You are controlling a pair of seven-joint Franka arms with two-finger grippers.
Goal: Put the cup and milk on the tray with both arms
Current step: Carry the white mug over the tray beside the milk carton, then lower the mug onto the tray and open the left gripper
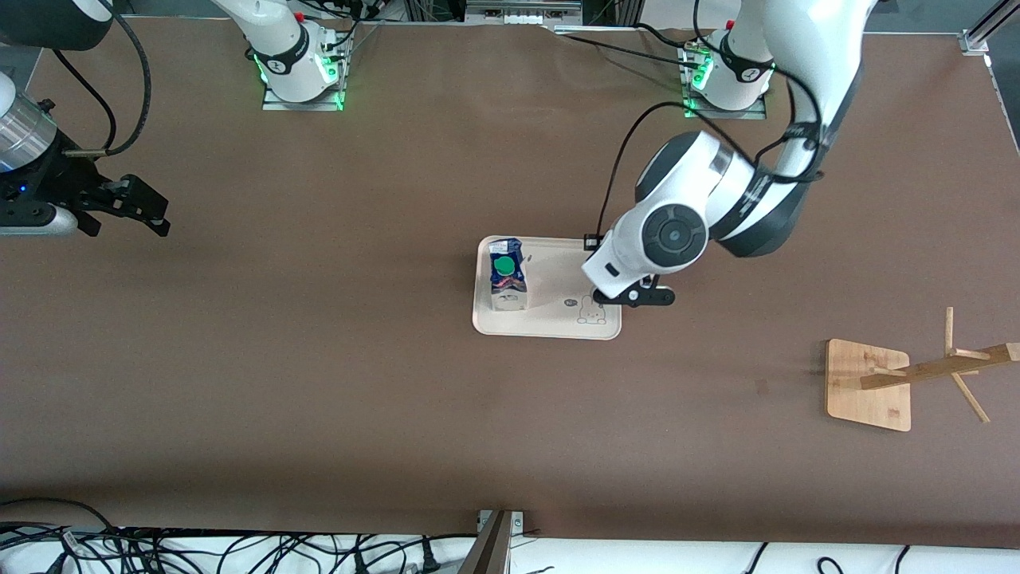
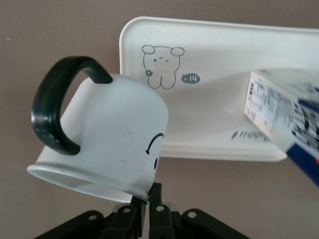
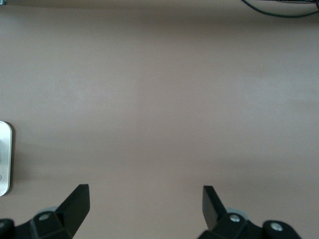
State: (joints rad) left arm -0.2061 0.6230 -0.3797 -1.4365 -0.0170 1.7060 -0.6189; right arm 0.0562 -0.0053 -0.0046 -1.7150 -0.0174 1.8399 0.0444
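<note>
The cream tray (image 1: pixel 558 323) lies mid-table with the milk (image 1: pixel 507 275) standing on its end toward the right arm. In the left wrist view the white cup (image 2: pixel 109 134) with its black handle hangs tilted, mouth toward the gripper, over the table just off the tray (image 2: pixel 214 55) by the rabbit drawing. My left gripper (image 2: pixel 149 199) is shut on the cup's rim. The milk (image 2: pixel 284 119) shows at that view's edge. The front view hides the cup under the left gripper (image 1: pixel 637 296) and its wrist. My right gripper (image 1: pixel 135 209) waits open over bare table; its fingers (image 3: pixel 75 204) hold nothing.
A wooden rack with a square base (image 1: pixel 867 384) stands toward the left arm's end, nearer the front camera than the tray. Cables (image 1: pixel 239 550) run along the table's near edge. A sliver of the tray (image 3: pixel 4 159) shows in the right wrist view.
</note>
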